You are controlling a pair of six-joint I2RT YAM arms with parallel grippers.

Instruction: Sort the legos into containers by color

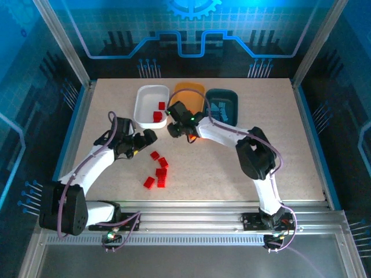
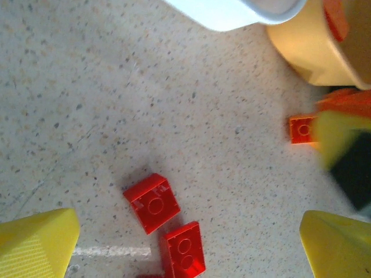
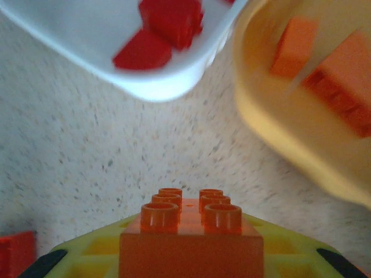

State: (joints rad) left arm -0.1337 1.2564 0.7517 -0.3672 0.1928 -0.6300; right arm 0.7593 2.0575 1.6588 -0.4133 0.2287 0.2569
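An orange brick point(image 3: 191, 234), studs up, sits clamped in the right end effector point(image 1: 173, 130), low in the middle of the right wrist view, between yellow fingers point(image 3: 87, 258). It hangs over bare worktop point(image 1: 261, 145) just short of two tubs. The white tub point(image 3: 174, 87) is at the upper left of that view with red bricks point(image 3: 168, 23) inside, and the orange tub point(image 3: 272, 133) is at the upper right holding orange bricks point(image 3: 295, 46). In the top view the dark teal tub point(image 1: 232, 98) stands just right of the orange one, with pale pieces in it. Five loose red bricks point(image 1: 157, 171) lie scattered on the worktop below the white tub, near the frame's centre. The left end effector point(image 1: 149, 138) hovers just above and left of them, its yellow fingers point(image 2: 35, 243) spread wide with nothing between them. Two red bricks point(image 2: 152, 202) lie low in its wrist view, and a reddish one point(image 2: 302, 128) lies at mid right
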